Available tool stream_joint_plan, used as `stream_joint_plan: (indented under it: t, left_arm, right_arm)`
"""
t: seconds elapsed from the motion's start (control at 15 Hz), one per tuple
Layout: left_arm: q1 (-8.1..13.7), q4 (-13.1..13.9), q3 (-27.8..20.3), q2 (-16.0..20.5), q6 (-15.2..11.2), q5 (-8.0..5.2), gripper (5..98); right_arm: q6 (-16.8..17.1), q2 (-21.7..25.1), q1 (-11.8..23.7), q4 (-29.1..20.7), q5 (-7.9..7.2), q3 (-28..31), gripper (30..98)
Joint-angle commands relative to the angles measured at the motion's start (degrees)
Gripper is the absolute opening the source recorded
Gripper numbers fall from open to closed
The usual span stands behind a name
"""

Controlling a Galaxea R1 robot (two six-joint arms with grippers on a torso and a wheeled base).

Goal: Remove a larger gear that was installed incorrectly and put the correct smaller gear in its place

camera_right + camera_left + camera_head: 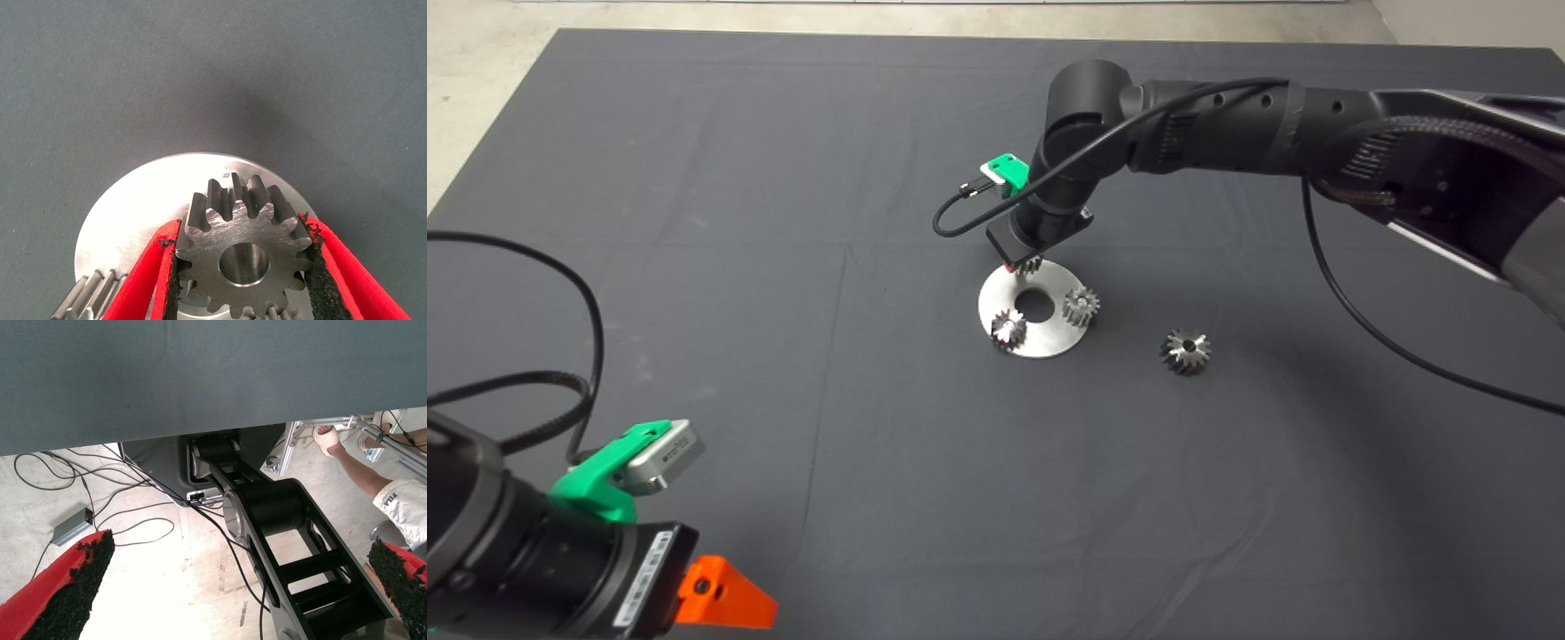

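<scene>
1. The surface [694, 222], draped in its dark mat, is filling nearly all of the head view, with a strip of pale floor [480, 53] showing along the far edge.
2. My right arm [1227, 124] is reaching in from the right and bending down over the middle of the mat, with a black cable [1352, 311] looping off it.
3. My left arm [507, 551] is sitting parked at the near left corner; my left end effector [220, 587] is hanging past the surface's edge with its fingers [67, 593] spread wide on nothing, looking at floor, cables and a person's arm [353, 470].
4. A round silver plate [1049, 333] with a centre hole is lying flat near the mat's middle.
5. The larger gear [1185, 350] is lying on the mat to the right of the plate, apart from it, touched by nothing.
6. Two bright small gears are standing on the plate: one [1009, 329] at its near left, one [1080, 305] at its right.
7. My right end effector [243, 267] is sitting narrow, its two pads [170, 280] pressing either side of the smaller gear [243, 260] at the plate's far rim.
8. The smaller gear is standing with its bore facing my wrist camera; it is probably resting on the plate, though I cannot tell whether it is seated or just above it.
</scene>
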State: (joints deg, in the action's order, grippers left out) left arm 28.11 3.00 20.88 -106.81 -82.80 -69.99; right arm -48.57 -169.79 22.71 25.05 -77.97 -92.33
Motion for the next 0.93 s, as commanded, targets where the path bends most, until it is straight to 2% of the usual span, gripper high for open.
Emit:
stream_joint_plan:
  t: [0.0,0.87]
  left_arm:
    - [0.1,0.0,-0.7,0.1,0.1,0.11,98.4]
    - [0.0,0.0,-0.7,0.3,0.1,0.11,98.4]
  right_arm:
    - [-0.5,-0.2,1.7,2.1,0.1,0.0,40.3]
    - [-0.5,-0.3,1.5,2.1,0.19,0.1,40.5]
